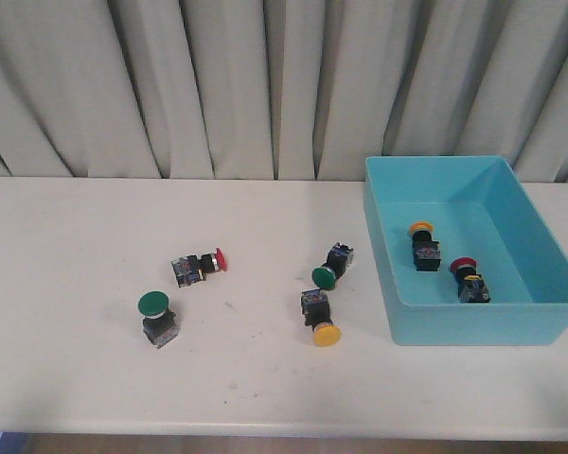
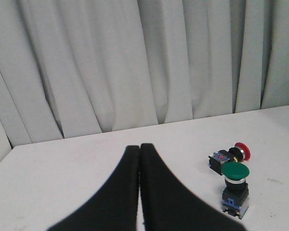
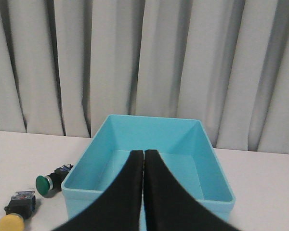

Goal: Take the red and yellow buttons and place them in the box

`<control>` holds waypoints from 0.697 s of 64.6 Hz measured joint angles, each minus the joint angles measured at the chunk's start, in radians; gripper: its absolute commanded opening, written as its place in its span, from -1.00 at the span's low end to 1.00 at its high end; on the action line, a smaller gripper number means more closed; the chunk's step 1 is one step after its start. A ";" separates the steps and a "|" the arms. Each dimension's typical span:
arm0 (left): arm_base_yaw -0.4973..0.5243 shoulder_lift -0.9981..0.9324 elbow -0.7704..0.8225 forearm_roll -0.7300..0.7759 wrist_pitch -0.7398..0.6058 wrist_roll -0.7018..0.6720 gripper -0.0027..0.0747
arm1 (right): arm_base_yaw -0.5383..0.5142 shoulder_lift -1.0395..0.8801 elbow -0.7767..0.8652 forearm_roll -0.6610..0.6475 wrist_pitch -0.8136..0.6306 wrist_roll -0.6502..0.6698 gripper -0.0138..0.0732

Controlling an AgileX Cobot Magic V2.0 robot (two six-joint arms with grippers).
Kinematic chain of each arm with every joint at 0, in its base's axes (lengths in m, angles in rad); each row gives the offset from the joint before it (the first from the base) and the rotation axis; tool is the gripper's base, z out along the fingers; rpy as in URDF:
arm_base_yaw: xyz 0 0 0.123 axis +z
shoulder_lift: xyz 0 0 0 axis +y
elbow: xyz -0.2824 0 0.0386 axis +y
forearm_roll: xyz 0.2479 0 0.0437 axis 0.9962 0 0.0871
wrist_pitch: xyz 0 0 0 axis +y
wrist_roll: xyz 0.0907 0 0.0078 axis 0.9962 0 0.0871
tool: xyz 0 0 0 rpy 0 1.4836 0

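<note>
Turquoise box (image 1: 525,260) at right of tabletop (image 1: 66,246) held two buttons, red button (image 1: 200,266) and yellow button (image 1: 321,320) lay outside, left end effector (image 2: 139,150) and right end effector (image 3: 144,155) clenched, empty.

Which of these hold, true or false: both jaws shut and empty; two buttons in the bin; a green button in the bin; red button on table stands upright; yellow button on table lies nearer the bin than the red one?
1. Both grippers, left and right, have jaws shut and hold nothing. True.
2. The turquoise bin holds two buttons. True: one yellow-capped, one red-capped.
3. A green button is in the bin. False: both green buttons are on the table.
4. The red button on the table stands upright. False: it lies on its side.
5. The yellow button on the table lies nearer the bin than that red one. True.
</note>
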 measured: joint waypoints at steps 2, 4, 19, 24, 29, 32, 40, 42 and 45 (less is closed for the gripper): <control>0.000 0.000 0.000 0.000 0.000 0.000 -0.95 | 0.000 0.000 0.000 -0.007 -0.001 0.011 -0.69; 0.000 0.000 0.000 0.000 0.000 0.000 -0.95 | 0.000 0.000 0.000 -0.009 -0.001 0.016 -0.69; 0.000 0.000 0.000 0.000 0.000 0.001 -0.95 | 0.000 0.000 0.000 0.009 0.018 0.021 -0.69; 0.000 0.000 0.000 0.000 0.000 0.001 -0.95 | 0.000 -0.006 0.000 0.010 0.021 0.021 -0.69; 0.000 0.000 0.000 0.000 0.000 0.001 -0.95 | 0.000 -0.015 0.000 0.010 0.027 0.021 -0.69; 0.000 0.000 0.000 0.000 -0.002 0.001 -0.95 | 0.000 -0.017 0.000 0.010 0.028 0.021 -0.69; 0.000 0.000 0.001 0.000 -0.002 0.001 -0.95 | -0.016 -0.017 0.000 0.010 0.033 0.021 -0.69; 0.000 0.000 0.001 0.000 -0.002 0.001 -0.95 | -0.020 -0.017 0.000 0.010 0.034 0.021 -0.69; 0.000 0.000 0.001 0.000 -0.002 0.001 -0.95 | -0.023 -0.017 0.000 0.010 0.034 0.021 -0.69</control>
